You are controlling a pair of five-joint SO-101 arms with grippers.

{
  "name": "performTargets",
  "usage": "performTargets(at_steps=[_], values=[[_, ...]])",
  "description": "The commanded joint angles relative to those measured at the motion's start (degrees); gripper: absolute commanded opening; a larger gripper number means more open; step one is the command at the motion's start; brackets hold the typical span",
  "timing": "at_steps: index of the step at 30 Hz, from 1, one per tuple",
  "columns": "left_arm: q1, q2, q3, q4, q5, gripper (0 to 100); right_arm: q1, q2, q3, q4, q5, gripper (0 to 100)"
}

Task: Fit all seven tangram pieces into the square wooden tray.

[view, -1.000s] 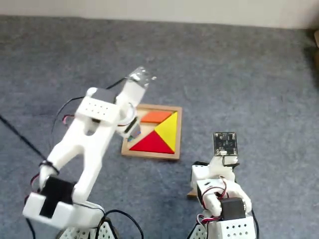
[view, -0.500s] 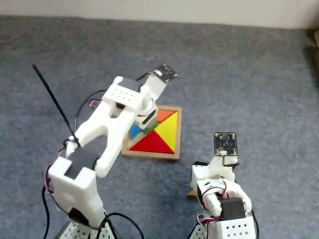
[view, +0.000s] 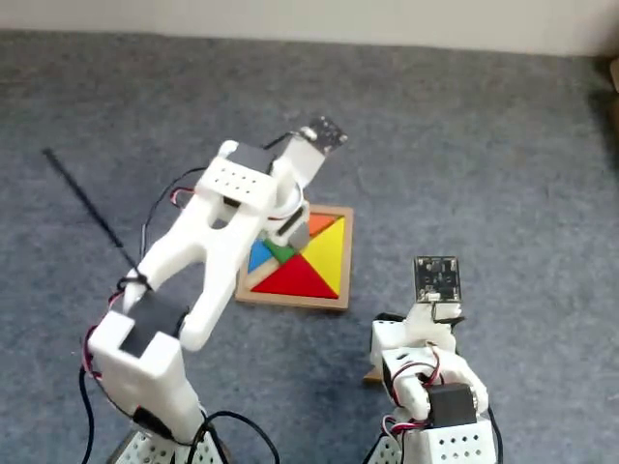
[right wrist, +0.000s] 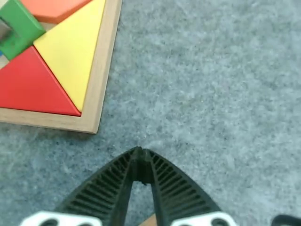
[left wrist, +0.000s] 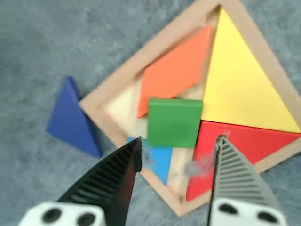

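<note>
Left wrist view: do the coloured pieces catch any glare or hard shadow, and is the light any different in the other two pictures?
Left wrist view: no glare on the green square or the yellow triangle, and the open left claw throws no hard shadow on the wooden tray. Right wrist view: soft, even light around the shut right claw. High view: flat light on the grey carpet, no bright spots.

Nothing legible in these shots tbh, no words, numbers or labels that can be made out. The closest thing is the little circuit board sitting just behind the right arm's gripper. It has a few tiny marks on it, but they're way too small to read as anything.
</note>
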Motion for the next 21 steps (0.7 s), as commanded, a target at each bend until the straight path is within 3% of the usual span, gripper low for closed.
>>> performTargets(at_steps=[1,4,12,21], values=[[-2.8,-5.7,-2.3,0.1,-0.1,25,0.7,-0.3,7.0,0.4,0.4,0.5],[-4.6,-5.3,-2.1,-0.1,-0.1,25,0.7,-0.3,7.0,0.4,0.4,0.5],[-4.9,1.9,2.9,-11.4,1.9,25,0.7,-0.3,7.0,0.4,0.4,0.5],[-5.2,5.1,4.7,-11.3,2.1,25,0.7,-0.3,7.0,0.4,0.4,0.5]])
